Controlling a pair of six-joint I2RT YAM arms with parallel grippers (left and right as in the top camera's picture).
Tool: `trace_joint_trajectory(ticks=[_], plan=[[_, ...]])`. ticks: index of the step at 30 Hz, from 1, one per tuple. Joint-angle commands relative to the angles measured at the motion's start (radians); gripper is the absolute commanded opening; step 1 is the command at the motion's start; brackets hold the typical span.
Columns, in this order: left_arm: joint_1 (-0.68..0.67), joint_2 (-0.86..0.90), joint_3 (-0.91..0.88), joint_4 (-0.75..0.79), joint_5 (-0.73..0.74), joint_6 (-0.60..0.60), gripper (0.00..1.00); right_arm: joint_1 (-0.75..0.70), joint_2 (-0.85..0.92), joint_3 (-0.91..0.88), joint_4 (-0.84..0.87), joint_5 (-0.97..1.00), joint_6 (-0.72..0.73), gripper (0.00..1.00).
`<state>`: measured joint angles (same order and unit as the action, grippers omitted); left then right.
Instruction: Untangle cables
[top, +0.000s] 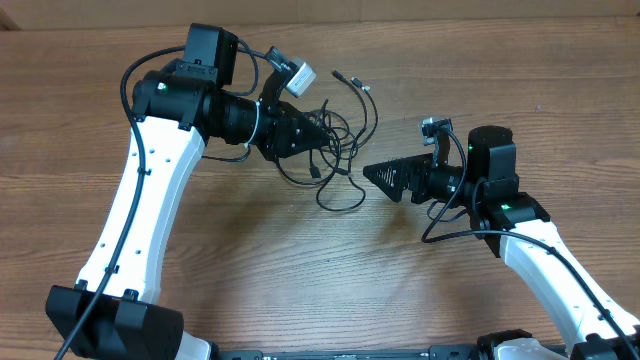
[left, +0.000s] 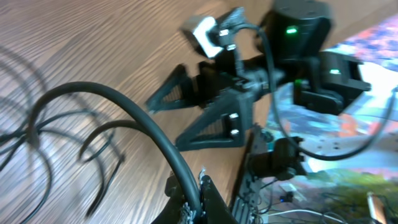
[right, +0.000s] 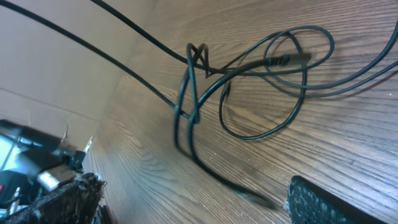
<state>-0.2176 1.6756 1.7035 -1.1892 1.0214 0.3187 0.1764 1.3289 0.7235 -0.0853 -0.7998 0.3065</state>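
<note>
Mostly, cables (top: 338, 150) tangle stretches far-to-near; plug end (top: 338, 74) points away.

The table (top: 300, 270) is matt wood with a fine, streaky grain. The cables (right: 261, 68) ahead of the right claw (top: 383, 180) are smooth, faintly glossy black plastic. Its pads (right: 336, 202) look rough and matt; the arms (top: 150, 210) wear glossy white shells.

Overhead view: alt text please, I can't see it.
Tangled black cables lie mid-table, their left edge gripped by the shut left hand. The right hand sits open just right of the tangle.
</note>
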Motion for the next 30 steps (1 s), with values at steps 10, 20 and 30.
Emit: trace_joint_trajectory(ticks=[10,20,30], plan=[[-0.039,-0.011,0.039,-0.003,0.125,0.063,0.04,0.013,-0.003,0.005,0.002,0.006,0.011,0.86],[-0.109,-0.032,0.092,-0.044,-0.014,0.063,0.04,0.026,-0.002,0.005,0.076,0.103,0.011,0.86],[-0.148,-0.042,0.093,-0.085,-0.010,0.063,0.04,0.026,-0.002,0.005,0.164,0.103,0.011,0.80]])
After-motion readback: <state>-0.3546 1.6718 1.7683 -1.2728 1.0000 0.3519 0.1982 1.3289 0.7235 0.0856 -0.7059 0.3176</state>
